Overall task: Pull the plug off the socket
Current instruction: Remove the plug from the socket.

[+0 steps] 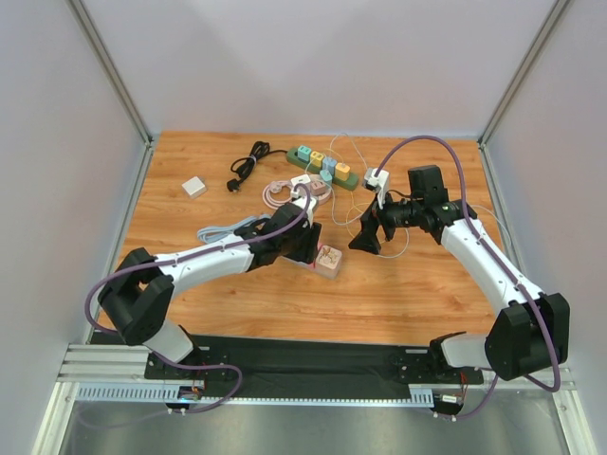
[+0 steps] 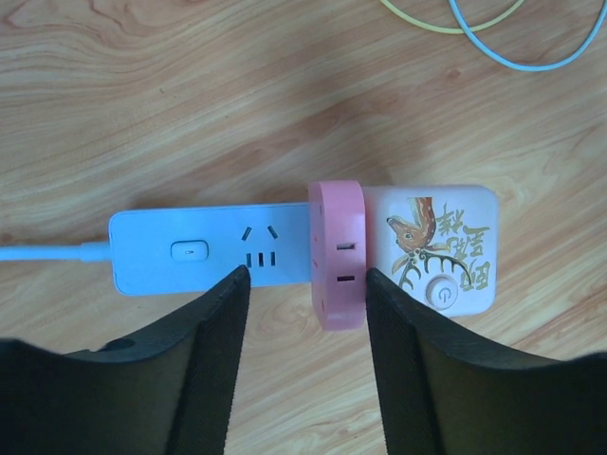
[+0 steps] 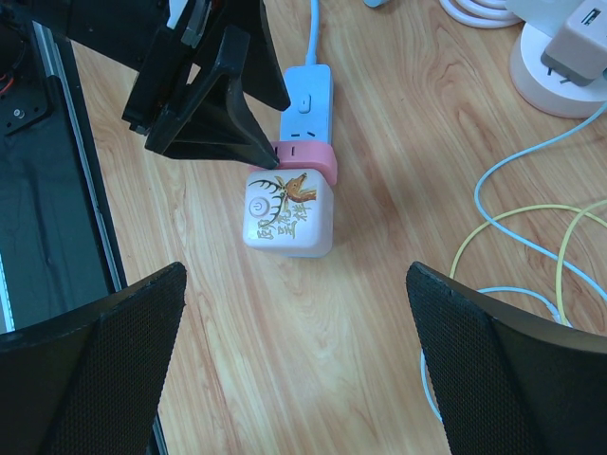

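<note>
From above, the left end effector (image 1: 305, 242) hid all but the tip of the plug (image 1: 329, 261). Its wrist view showed fingers (image 2: 220, 327) apart, flanking the plug seated in the socket (image 2: 209, 251). By its own view, the right end effector (image 3: 296, 280) hung open, fingers cropped

Wooden table (image 1: 398, 308), plain grey walls (image 1: 313, 57)

Two arms (image 1: 209, 256) (image 1: 484, 251), perhaps three power strips (image 1: 327, 175) (image 2: 209, 251) (image 3: 560, 76)

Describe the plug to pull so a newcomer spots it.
On the wooden table, find the blue power strip at the left gripper's jaws. The plug is the pink block on it, beside a white cube that carries a deer drawing.
</note>
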`<action>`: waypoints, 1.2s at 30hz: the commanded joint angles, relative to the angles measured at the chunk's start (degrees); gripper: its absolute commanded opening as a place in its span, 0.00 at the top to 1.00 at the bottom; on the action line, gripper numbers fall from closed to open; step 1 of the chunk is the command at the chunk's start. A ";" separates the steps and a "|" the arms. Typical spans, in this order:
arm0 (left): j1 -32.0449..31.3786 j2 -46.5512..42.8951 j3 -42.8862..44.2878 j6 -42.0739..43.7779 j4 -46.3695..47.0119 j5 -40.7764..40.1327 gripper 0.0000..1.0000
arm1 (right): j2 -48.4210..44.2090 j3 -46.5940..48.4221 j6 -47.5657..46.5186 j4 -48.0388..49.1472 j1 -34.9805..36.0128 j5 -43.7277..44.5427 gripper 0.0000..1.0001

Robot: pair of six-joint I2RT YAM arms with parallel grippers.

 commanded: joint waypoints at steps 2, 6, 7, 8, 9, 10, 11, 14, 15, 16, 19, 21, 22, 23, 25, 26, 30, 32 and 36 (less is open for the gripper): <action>-0.35 0.55 1.54 0.82 -0.40 -0.24 0.45 | 0.52 0.03 0.42 1.89 -0.26 0.24 0.00; -0.35 1.51 1.80 1.17 -0.49 0.29 0.50 | 0.61 0.03 0.42 1.80 -0.26 0.24 0.00; -0.35 2.03 1.98 1.26 -0.58 0.46 0.52 | 0.78 0.03 0.42 1.80 -0.26 0.15 0.00; -0.35 2.30 2.15 1.35 -0.58 0.81 0.52 | 0.70 0.03 0.51 1.80 -0.34 0.15 0.00; -0.35 2.91 2.33 1.61 -0.58 1.08 0.53 | 0.70 0.03 0.51 1.80 -0.26 0.15 0.00; -0.35 3.18 2.42 1.70 -0.49 1.26 0.54 | 0.78 0.03 0.59 1.80 -0.26 -0.02 0.00; -0.35 3.44 2.68 1.88 -0.58 1.52 0.55 | 0.87 0.03 0.60 1.72 -0.26 -0.11 0.00; -0.35 4.85 3.12 2.23 -0.32 2.39 0.55 | 1.31 0.12 0.86 1.72 -0.34 -0.64 0.00; -0.35 5.37 3.21 2.32 -0.05 2.75 0.55 | 1.66 0.12 1.12 1.72 -0.26 -0.90 0.00; -0.35 5.64 3.30 2.40 0.12 3.19 0.55 | 1.93 0.12 1.21 1.80 -0.26 -1.25 0.00; -0.35 6.61 3.82 2.32 0.39 3.98 0.57 | 2.45 0.21 1.65 1.63 -0.26 -2.04 0.00; -0.35 7.13 4.09 2.23 0.56 4.33 0.60 | 3.15 0.21 1.91 1.80 -0.26 -2.66 0.01; -0.35 7.14 4.18 2.23 0.74 4.51 0.61 | 3.42 -0.05 2.61 1.98 -0.17 -3.88 0.01; -0.35 7.22 4.35 2.23 0.83 4.60 0.65 | 3.86 -0.14 3.23 2.68 -0.17 -4.59 0.02; -0.35 7.31 4.53 2.23 0.83 4.77 0.71 | 5.44 -0.93 7.25 4.26 0.18 -6.43 0.05; -0.44 7.31 4.53 2.14 0.92 4.95 0.74 | 5.97 -1.11 9.28 6.44 0.44 -7.05 0.09; -0.26 7.66 4.44 1.35 1.53 4.95 1.00 | 11.05 -1.38 17.54 10.50 1.59 -11.17 0.36; -0.35 7.93 4.26 1.00 2.06 6.25 1.00 | 12.82 -1.20 21.32 12.08 2.03 -11.98 0.50; -0.35 8.37 4.09 0.47 2.67 6.79 1.00 | 16.86 -1.20 24.41 13.31 2.73 -13.64 0.78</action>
